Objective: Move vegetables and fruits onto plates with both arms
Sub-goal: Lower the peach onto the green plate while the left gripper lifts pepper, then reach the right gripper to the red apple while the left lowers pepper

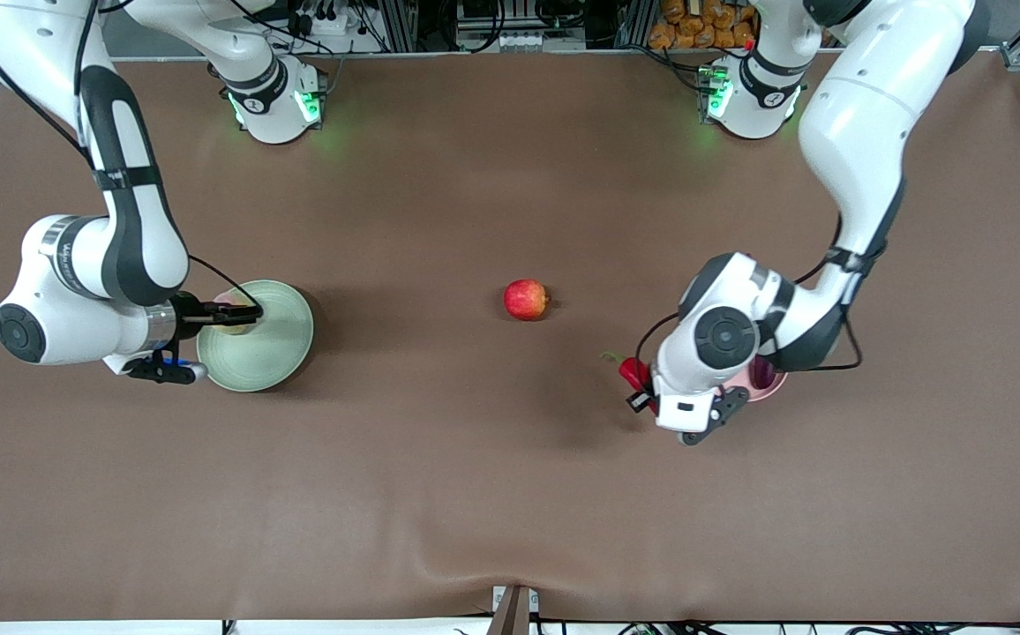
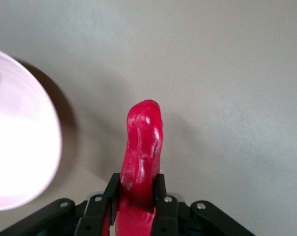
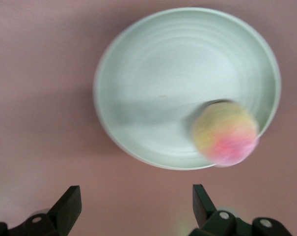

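My left gripper (image 1: 642,394) is shut on the red chili pepper (image 1: 633,371), beside the pale pink plate (image 1: 776,385). In the left wrist view the chili (image 2: 144,142) sticks out from between the fingers (image 2: 138,179), with the pink plate's rim (image 2: 20,147) next to it. A dark purple patch on the pink plate, the eggplant (image 1: 767,371), is mostly hidden by the arm. My right gripper (image 1: 236,311) is open and empty (image 3: 137,196) at the pale green plate (image 1: 281,348). The peach (image 3: 226,132) lies in that plate (image 3: 163,73) by its rim. The red apple (image 1: 526,299) sits mid-table.
The brown cloth covers the whole table. Both arm bases (image 1: 276,106) stand at the table's edge farthest from the front camera. A small bracket (image 1: 514,608) sits at the nearest table edge.
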Controlling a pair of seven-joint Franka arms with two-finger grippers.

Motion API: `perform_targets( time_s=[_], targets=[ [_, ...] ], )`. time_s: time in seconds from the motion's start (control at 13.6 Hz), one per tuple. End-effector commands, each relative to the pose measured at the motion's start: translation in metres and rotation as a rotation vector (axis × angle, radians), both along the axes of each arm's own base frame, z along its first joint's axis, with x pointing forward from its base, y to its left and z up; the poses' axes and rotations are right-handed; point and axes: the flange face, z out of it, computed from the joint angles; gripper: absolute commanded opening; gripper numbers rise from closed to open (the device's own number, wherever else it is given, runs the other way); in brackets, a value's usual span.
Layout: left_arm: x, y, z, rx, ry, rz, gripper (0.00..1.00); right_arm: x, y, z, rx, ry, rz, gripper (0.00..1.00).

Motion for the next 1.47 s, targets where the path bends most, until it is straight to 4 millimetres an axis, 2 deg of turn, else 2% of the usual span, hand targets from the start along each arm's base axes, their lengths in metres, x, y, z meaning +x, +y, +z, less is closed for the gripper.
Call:
perform_targets(
  time_s=[0.0,0.15,0.29,0.44,0.52,0.66,0.88,1.1,1.18,1.4],
  targets=[
    [0.001,0.029,0.023,0.020,0.023,-0.153,0.00,0.006,0.070,0.028,-0.041,0.012,-0.117,1.00],
    [0.000,0.055,0.030,0.039,0.054,-0.241,0.00,0.004,0.128,0.031,-0.049,0.024,-0.183,1.00],
    [-0.005,0.078,0.033,0.050,0.072,-0.307,0.00,0.007,0.172,0.039,-0.050,0.022,-0.254,1.00],
    [-0.016,0.093,0.030,0.064,0.095,-0.343,0.00,0.006,0.223,0.046,-0.064,0.021,-0.311,1.00],
    [-0.024,0.096,0.027,0.073,0.111,-0.348,0.00,-0.001,0.254,0.046,-0.079,0.014,-0.324,1.00],
    [-0.037,0.100,0.023,0.080,0.134,-0.348,0.00,-0.019,0.312,0.037,-0.108,-0.023,-0.372,1.00],
    [-0.056,0.114,0.000,0.084,0.200,-0.378,0.00,-0.046,0.379,0.008,-0.140,-0.069,-0.453,1.00],
    [-0.065,0.140,-0.020,0.051,0.252,-0.433,0.00,-0.060,0.425,-0.031,-0.180,-0.098,-0.525,1.00],
    [-0.063,0.148,-0.024,0.041,0.253,-0.436,0.00,-0.065,0.434,-0.043,-0.193,-0.100,-0.527,1.00],
    [-0.060,0.143,-0.025,0.012,0.229,-0.431,0.00,-0.071,0.447,-0.052,-0.201,-0.108,-0.586,1.00]
  ],
)
